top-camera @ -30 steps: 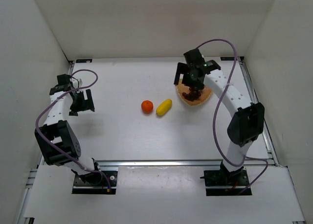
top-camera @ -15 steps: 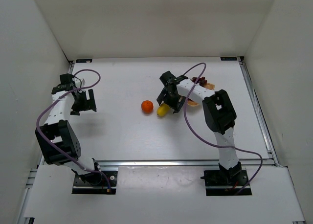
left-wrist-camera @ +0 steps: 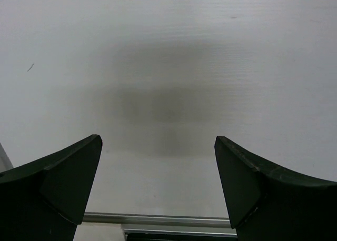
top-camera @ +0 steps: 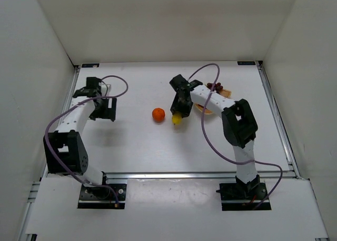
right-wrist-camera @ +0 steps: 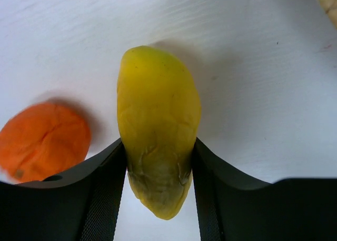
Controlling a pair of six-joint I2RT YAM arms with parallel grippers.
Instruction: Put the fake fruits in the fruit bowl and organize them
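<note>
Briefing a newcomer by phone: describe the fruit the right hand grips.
On the white table, look just left of the tan woven wicker basket. The right hand pinches a yellow oblong lemon-like fruit; the round orange ball beside it lies free.

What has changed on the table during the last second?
The right gripper moved left from the fruit bowl and closed its fingers on the lemon. The left gripper shifted slightly right, open. Orange and grapes stayed.

White table (top-camera: 137, 146), matte. Around the middle: orange ball (top-camera: 158, 114), yellow lemon (top-camera: 178, 119) just right of it, not touching. Wicker basket (top-camera: 207, 110) toward far right corner, partly hidden.
</note>
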